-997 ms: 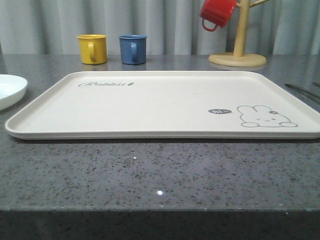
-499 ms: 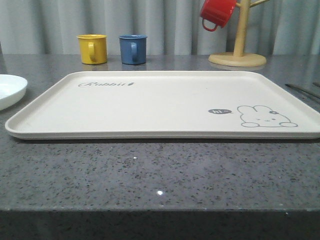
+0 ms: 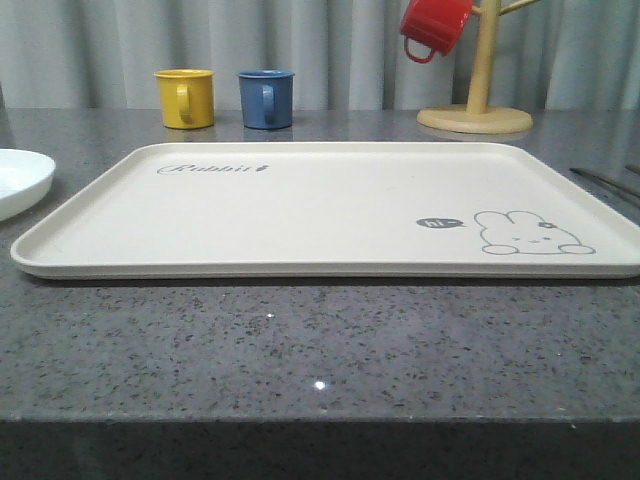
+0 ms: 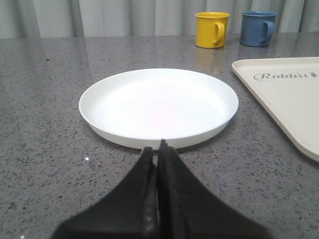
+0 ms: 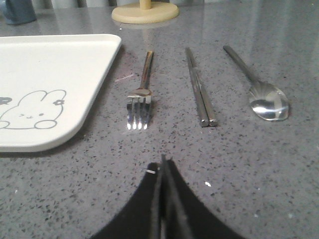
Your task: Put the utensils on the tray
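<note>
Front view is showing the same scene as half a second and a second ago: nothing is shifting, apart from a faint drift in how much of the plate (image 3: 18,180) is showing at the left edge. The tray (image 3: 330,205) is lying flat on the grey countertop (image 3: 300,350), its surface bare, with the plate just beside its left end and the chopsticks (image 3: 605,183) peeking in beyond its right end. Behind it, the yellow mug (image 3: 185,97) and blue mug (image 3: 266,98) are standing side by side, and the red mug (image 3: 434,26) is hanging on the wooden mug tree (image 3: 478,95).

Left wrist view is showing the left gripper (image 4: 158,149) with its fingers pressed together, grasping nothing, hanging just short of the plate's near rim.

Right wrist view is showing the right gripper (image 5: 162,162) likewise clenched on nothing, hovering over bare countertop. Ahead of it, the fork (image 5: 141,97), the chopsticks and the spoon (image 5: 259,89) are lying in a row beside the tray, none touching it, the fork nearest to its edge.
</note>
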Controlling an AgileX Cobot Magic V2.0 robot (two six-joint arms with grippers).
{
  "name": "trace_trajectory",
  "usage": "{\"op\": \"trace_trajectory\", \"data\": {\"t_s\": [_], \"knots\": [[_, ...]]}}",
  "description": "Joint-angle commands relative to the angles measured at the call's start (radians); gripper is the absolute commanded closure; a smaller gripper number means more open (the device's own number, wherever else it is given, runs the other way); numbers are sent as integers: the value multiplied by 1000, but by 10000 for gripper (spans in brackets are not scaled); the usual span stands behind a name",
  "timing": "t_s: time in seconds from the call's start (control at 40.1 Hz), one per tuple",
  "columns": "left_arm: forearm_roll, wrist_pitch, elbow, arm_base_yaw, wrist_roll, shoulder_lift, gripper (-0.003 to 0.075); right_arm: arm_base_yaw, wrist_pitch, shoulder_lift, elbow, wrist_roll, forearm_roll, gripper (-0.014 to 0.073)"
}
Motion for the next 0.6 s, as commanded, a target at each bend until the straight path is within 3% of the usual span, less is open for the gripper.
{"op": "trace_trajectory", "data": {"t_s": [0.0, 0.224, 0.449, 0.573], "knots": [[-3, -83, -4, 2, -8, -22, 738, -8, -84, -17, 0, -6, -13, 662], [-3, -145, -4, 2, -8, -22, 738, -8, -92, -17, 0, -6, -13, 662], [-3, -426, -16, 2, -8, -22, 738, -8, -271, -17, -6, -6, -2, 662], [5, -410, -89, 2, -8, -14, 738, -8, -284, -17, -90, -6, -2, 662]]}}
